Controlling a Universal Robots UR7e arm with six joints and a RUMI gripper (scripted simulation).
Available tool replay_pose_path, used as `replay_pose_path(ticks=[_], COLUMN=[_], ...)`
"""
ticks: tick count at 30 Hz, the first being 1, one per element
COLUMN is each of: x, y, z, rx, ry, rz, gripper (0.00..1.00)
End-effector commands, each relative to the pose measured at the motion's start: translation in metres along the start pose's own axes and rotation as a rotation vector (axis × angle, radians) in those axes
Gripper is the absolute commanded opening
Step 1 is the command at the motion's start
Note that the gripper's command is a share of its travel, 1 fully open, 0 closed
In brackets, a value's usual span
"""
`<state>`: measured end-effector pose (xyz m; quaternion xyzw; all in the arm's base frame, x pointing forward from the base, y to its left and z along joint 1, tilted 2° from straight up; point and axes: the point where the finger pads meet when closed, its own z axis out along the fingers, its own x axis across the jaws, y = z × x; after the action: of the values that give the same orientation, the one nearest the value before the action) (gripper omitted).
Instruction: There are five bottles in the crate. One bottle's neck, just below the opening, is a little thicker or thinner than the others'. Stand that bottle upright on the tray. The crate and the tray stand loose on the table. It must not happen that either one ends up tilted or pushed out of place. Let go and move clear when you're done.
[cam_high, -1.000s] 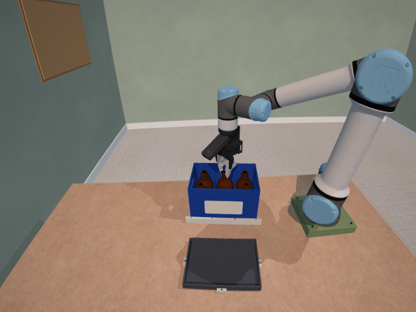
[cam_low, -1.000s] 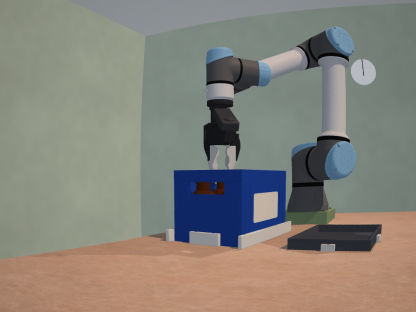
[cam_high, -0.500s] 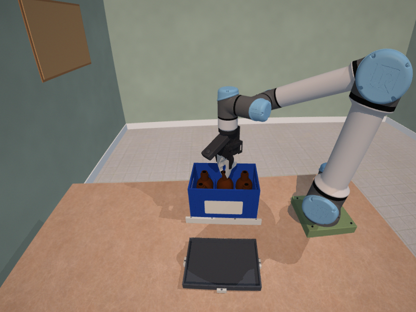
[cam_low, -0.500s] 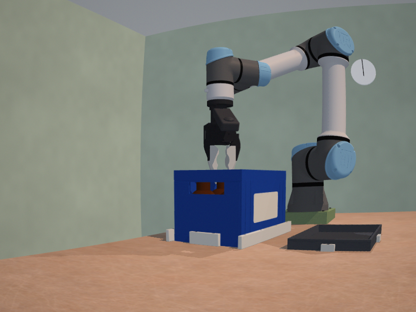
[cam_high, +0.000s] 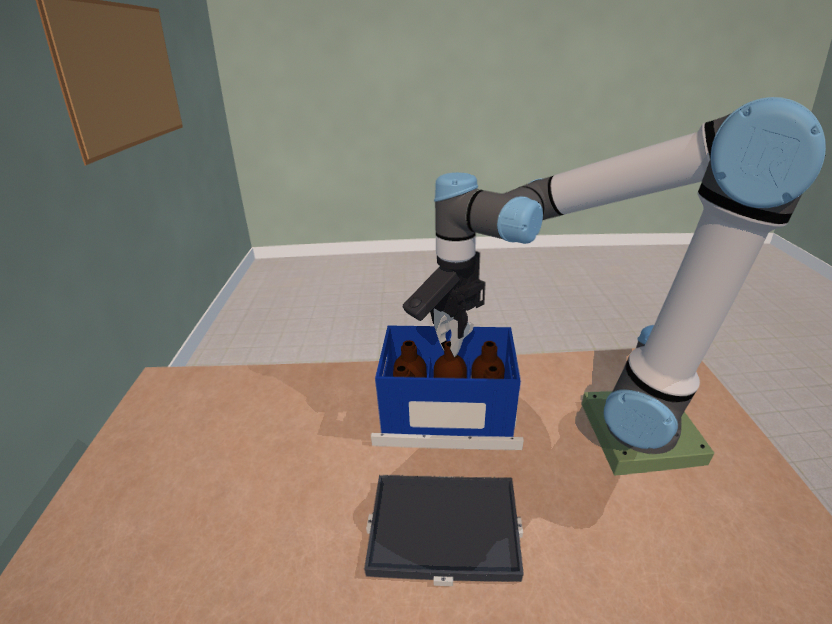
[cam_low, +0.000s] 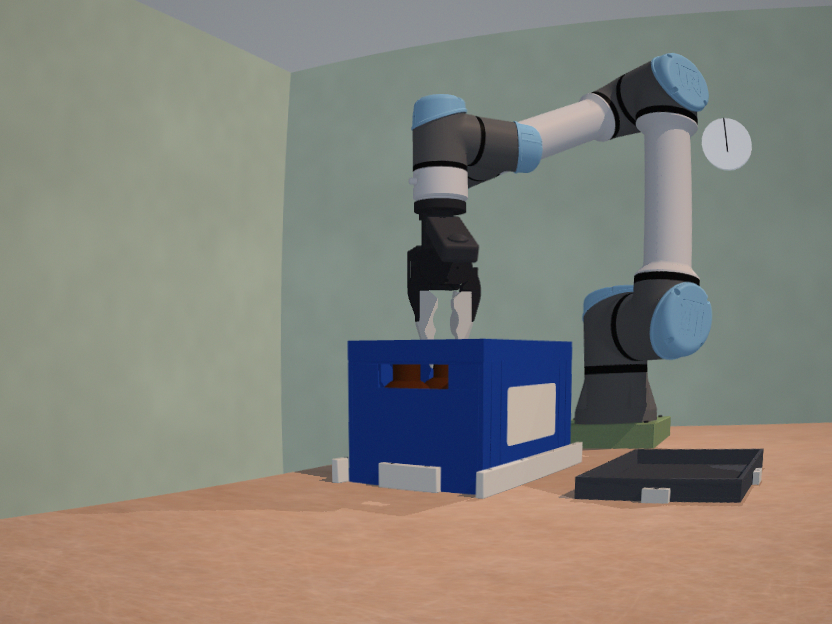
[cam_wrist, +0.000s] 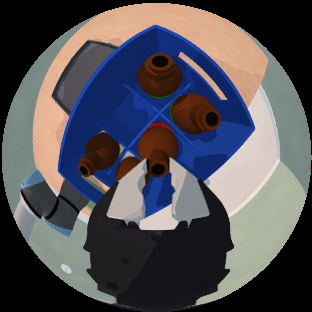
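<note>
From above, the pincer (cam_high: 451, 345) (cam_low: 444, 337) (cam_wrist: 158, 161) reaches into the blue crate (cam_high: 393, 403) (cam_low: 416, 423) (cam_wrist: 75, 150) on the tabletop (cam_high: 235, 503) (cam_low: 336, 557) (cam_wrist: 47, 110). The wrist view gives me what the exterior view hides behind the crate wall: the fingertips are closed in on the neck of the middle bottle (cam_high: 449, 368) (cam_wrist: 158, 142), which has a red band. Around the crate's centre there, that bottle sits at six o'clock, others at twelve (cam_wrist: 159, 77), between two and three (cam_wrist: 192, 114), eight (cam_wrist: 103, 150) and seven, this last bottle (cam_wrist: 129, 169) partly covered by a finger. All five are in the crate, so the odd-necked one is too, though I can't tell which it is. From the exterior, only brown pieces show through the handle slot. From above, the front wall cuts off the lower bodies; the dark tray (cam_high: 443, 523) (cam_low: 611, 488) (cam_wrist: 87, 75) lies at six o'clock from the crate, but the wrist view shows only part of it.
</note>
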<state>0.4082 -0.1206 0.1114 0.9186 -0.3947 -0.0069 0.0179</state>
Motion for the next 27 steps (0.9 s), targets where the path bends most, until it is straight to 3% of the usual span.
replay_pose_path(ticks=[1,27], x=[0.000,0.002], y=[0.000,0.000], z=[-0.001,-0.015], rx=[0.000,0.000], ry=[0.001,0.001], rz=[0.000,0.000], gripper=[0.00,0.00])
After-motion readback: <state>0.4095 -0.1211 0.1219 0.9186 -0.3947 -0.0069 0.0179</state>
